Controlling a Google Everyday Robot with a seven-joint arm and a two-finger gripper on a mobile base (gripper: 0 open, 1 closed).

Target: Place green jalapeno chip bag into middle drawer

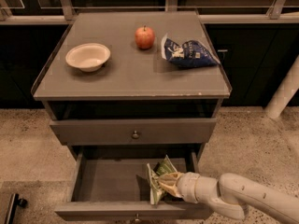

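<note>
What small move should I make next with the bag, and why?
Probably open the gripper and let go. It is shut on the green jalapeno chip bag, holding it upright inside the open middle drawer, toward the right side. The bag's lower end looks close to the drawer floor, so once released it should settle inside rather than spill over the front.

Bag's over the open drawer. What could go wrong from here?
1. The pincer holds the green chip bag upright over the right front of the open drawer. Released like that, it may lean on the front wall and stick up.
2. The arm crosses the drawer's right front corner, so pulling back could bump it.
</note>
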